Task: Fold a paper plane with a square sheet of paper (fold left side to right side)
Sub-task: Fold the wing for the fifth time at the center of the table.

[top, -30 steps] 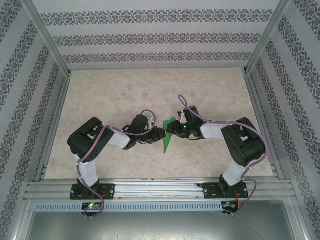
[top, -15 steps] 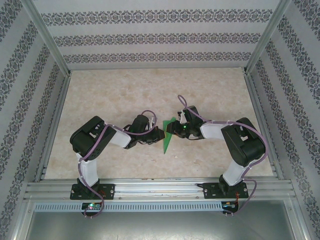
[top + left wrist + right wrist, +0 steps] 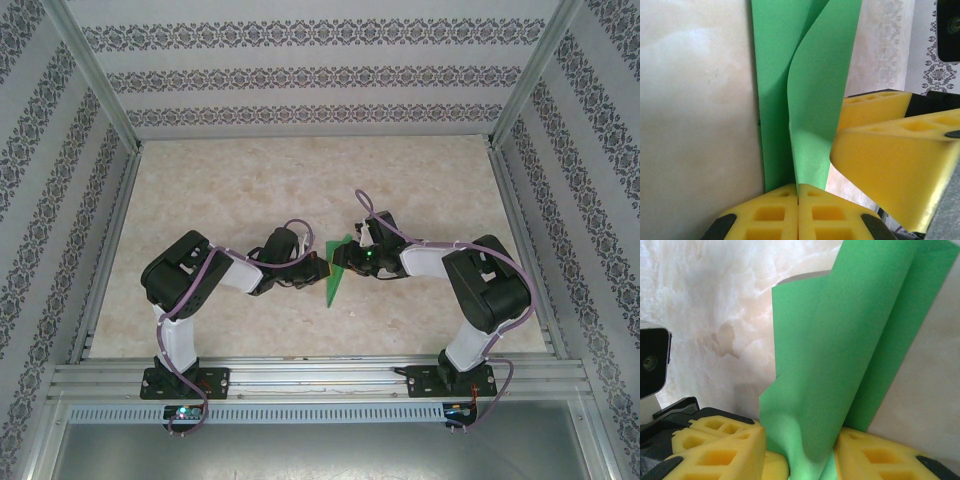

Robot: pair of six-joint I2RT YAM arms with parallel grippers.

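The square sheet of paper (image 3: 334, 283) is bright green and lies partly folded at the table's middle, one flap raised. My left gripper (image 3: 322, 268) reaches it from the left. In the left wrist view that gripper (image 3: 798, 187) is shut, yellow pads pressed together on the lower edge of the curling flap of paper (image 3: 815, 100). My right gripper (image 3: 346, 258) comes from the right; its jaws (image 3: 812, 462) stand apart, with a loose bulge of paper (image 3: 840, 340) rising between the fingers. The right gripper's fingers (image 3: 890, 165) sit close beside the left's.
The beige marbled tabletop (image 3: 300, 190) is ringed by an aluminium frame (image 3: 320, 375) and patterned walls (image 3: 320, 75). Both arm bases stand at the near edge. The left gripper's yellow fingers (image 3: 715, 445) crowd the right wrist view's lower left.
The left gripper's jaws have closed the last bit onto the paper's flap. The right arm and the paper stay where they were.
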